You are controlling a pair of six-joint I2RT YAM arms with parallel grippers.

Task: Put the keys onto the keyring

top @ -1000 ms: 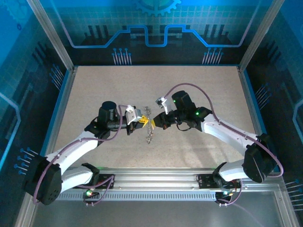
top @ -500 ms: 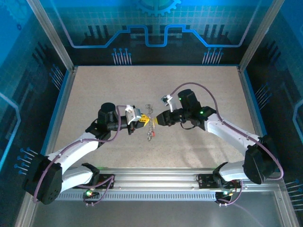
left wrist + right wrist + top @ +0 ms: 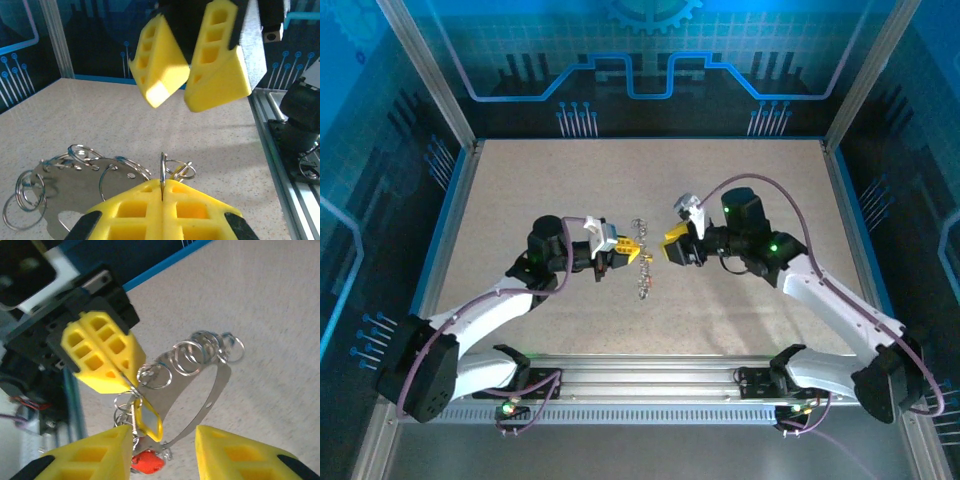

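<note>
**Desk:** What are the fingers doing?

**Photographer:** The left fingers (image 3: 130,210) are pressed together, pinching the thin silver keyring (image 3: 163,172) edge-on at their tips. The right fingers (image 3: 240,457) stand spread, facing the left pair almost tip to tip, with bare counter (image 3: 740,190) showing through the gap.

**Desk:** And the keys?

**Photographer:** In the right wrist view, the yellow-headed key (image 3: 148,422) hangs close to the pinched ring and just beside the tip of one right finger. Whether it touches that finger cannot be told. The red-headed key (image 3: 147,462) sits next to it, nearer the camera. Whether either key is threaded on the ring is too fine to make out.

**Desk:** What lies around them?

**Photographer:** A curved grey metal strip (image 3: 212,400) with small holes hangs above the speckled counter just past the keys. It carries a cluster of spare silver rings (image 3: 200,350). From above, the whole bunch hangs over mid-counter between the two pairs of fingers, and a short chain (image 3: 642,286) trails toward the near edge.
</note>
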